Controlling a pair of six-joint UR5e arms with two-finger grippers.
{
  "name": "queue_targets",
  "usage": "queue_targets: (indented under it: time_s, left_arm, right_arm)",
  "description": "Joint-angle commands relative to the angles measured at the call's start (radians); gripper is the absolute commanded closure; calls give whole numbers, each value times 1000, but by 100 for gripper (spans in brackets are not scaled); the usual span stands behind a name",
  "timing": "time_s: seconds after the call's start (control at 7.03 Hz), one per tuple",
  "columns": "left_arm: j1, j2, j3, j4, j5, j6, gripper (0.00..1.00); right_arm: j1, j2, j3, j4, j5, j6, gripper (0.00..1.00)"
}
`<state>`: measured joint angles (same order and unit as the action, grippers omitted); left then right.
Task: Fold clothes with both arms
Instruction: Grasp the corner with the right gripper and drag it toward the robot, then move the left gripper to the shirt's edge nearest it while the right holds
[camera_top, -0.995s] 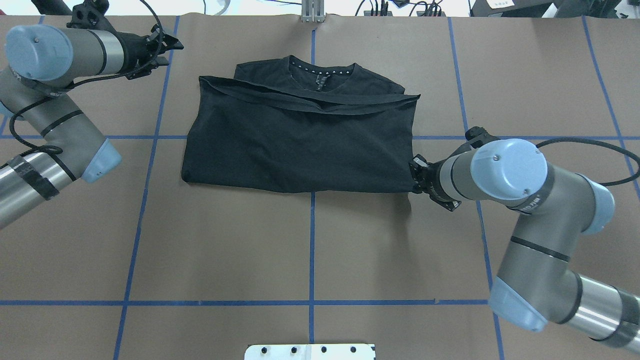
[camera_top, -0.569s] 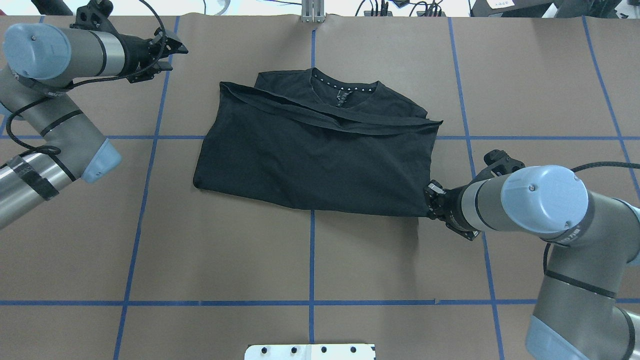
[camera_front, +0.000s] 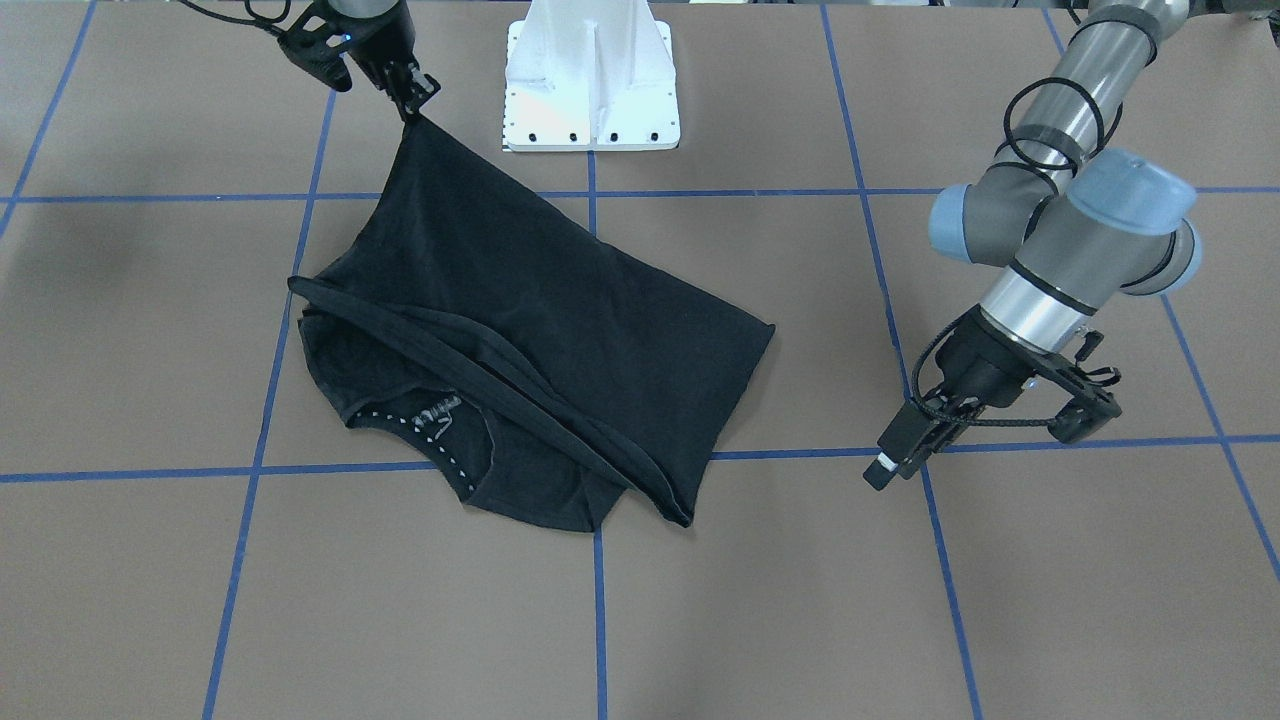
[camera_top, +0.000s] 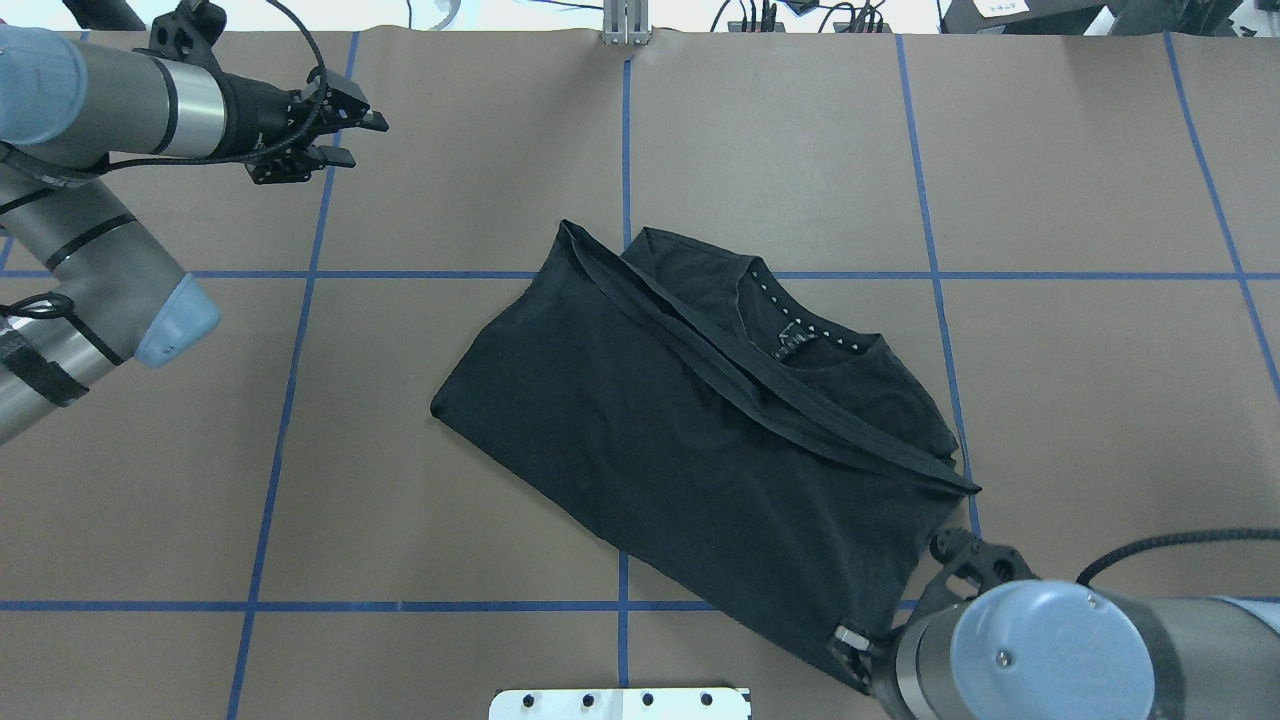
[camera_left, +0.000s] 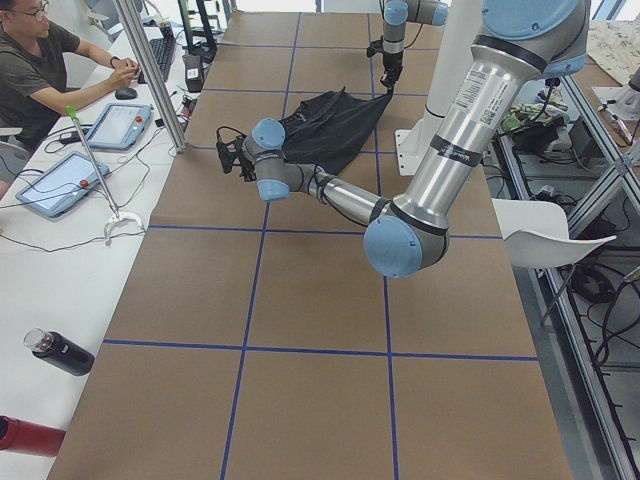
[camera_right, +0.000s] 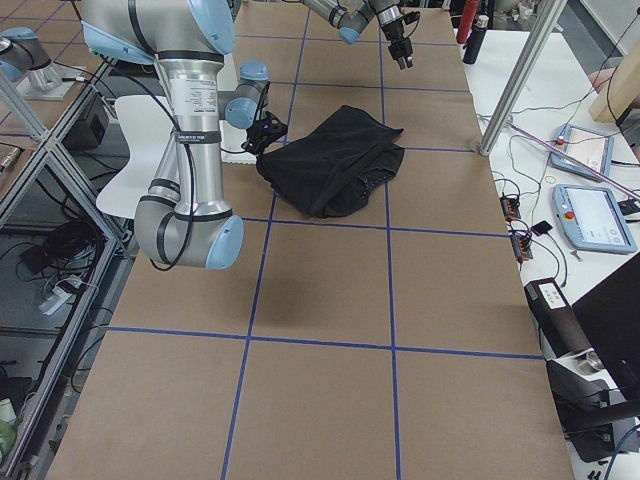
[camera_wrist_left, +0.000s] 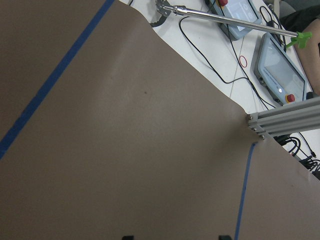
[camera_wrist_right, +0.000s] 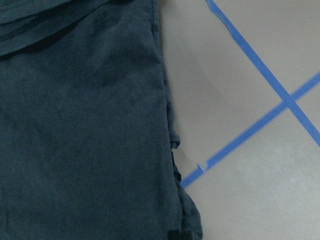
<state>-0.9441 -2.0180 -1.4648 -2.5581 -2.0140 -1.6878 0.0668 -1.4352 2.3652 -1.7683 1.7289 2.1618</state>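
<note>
T-shirt (camera_top: 700, 440), black and folded, is lying slantwise on the brown counter (camera_top: 400, 500). It is sitting nearer and further right than a second ago, when it lay square at the far middle. The right gripper (camera_front: 413, 98) is pinching its near-right corner, the cloth stretching toward it. The left gripper (camera_front: 895, 465) is hovering at the far left, fingers spread, well apart from the cloth.

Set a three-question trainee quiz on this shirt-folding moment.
1. True or false: the left gripper is open and clear of the T-shirt.
2. The right gripper grips the T-shirt by: A the collar; B a corner; C nothing at all.
3. Fill in: the tape lines on the table are ____.
Key: 1 true; 2 B; 3 blue.
</note>
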Motion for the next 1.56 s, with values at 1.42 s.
queue_targets:
  time_s: [1.42]
  left_arm:
    - [447,147,-310,450,316,-201,32]
  right_arm:
    - [268,197,-119,-2,-20,-23,0]
